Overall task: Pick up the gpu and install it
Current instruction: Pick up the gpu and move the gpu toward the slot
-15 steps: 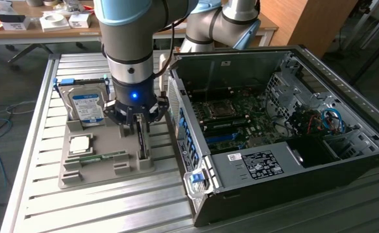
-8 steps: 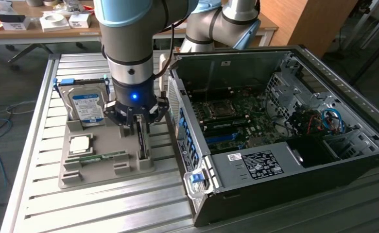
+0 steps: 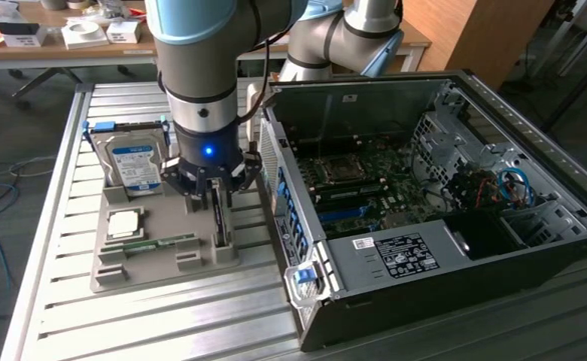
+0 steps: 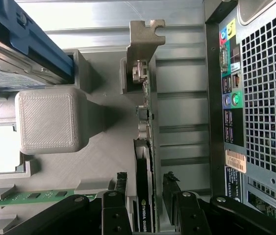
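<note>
The gpu (image 4: 144, 147) is a thin dark card standing on edge in a slot of the grey holder (image 4: 103, 161), its metal bracket (image 4: 145, 36) at the far end. In the exterior view the gpu (image 3: 220, 226) rises from the holder's (image 3: 143, 274) right side, just left of the computer case. My gripper (image 3: 216, 197) hangs straight over it. The wrist view has my gripper (image 4: 145, 177) open, one black finger (image 4: 122, 182) on each side of the card, with a small gap on both sides. Nothing is gripped.
The holder also carries a silver hard drive with a blue label (image 3: 133, 162), a processor chip (image 3: 125, 222) and a green memory stick (image 3: 158, 244). The open computer case (image 3: 534, 188) lies on the exterior view's right, motherboard (image 3: 374, 188) exposed. Its rear panel (image 4: 265, 98) runs close beside the card.
</note>
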Controlling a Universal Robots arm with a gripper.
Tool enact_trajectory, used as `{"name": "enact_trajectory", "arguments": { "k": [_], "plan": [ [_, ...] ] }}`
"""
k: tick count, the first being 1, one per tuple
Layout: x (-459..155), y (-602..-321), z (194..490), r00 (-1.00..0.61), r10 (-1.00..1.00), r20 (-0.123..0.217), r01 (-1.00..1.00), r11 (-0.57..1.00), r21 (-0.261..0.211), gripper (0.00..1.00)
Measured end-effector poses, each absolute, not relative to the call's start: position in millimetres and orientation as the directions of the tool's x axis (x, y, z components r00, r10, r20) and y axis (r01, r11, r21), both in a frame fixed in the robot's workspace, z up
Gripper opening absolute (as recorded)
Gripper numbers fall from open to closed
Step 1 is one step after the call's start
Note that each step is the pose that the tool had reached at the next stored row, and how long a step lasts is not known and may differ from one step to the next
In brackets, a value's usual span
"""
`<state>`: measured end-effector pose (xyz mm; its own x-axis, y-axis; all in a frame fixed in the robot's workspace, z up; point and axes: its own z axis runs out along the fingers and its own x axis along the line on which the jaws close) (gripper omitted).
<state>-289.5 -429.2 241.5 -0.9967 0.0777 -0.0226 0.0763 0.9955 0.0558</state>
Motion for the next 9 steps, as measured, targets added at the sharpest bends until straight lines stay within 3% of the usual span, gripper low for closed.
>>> {"name": "enact_trajectory", "arguments": {
  "k": [9],
  "plan": [
    [-289.5, -429.2, 239.0, -0.997, 0.078, -0.023, 0.076, 0.996, 0.056, 0.43]
  ]
}}
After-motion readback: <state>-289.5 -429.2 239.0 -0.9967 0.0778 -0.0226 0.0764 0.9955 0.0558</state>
